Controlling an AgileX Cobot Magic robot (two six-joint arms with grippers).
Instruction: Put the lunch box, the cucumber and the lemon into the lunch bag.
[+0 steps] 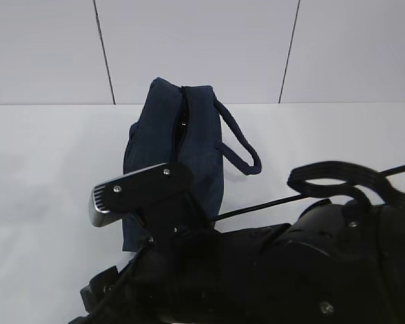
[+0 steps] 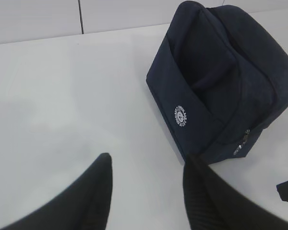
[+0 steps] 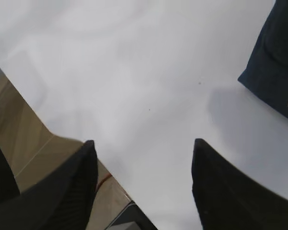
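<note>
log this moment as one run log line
lunch bag: upright on table | left gripper: open, empty | right gripper: open, empty | food items: none visible

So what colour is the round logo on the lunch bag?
White, on the dark navy lunch bag; the left wrist view shows it best.

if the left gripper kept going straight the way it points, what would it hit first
Most likely the bare table. The left gripper is open and empty, aimed at white tabletop just left of the lunch bag. The bag's near corner lies close to the right finger's line, so a graze is possible; depth is unclear.
</note>
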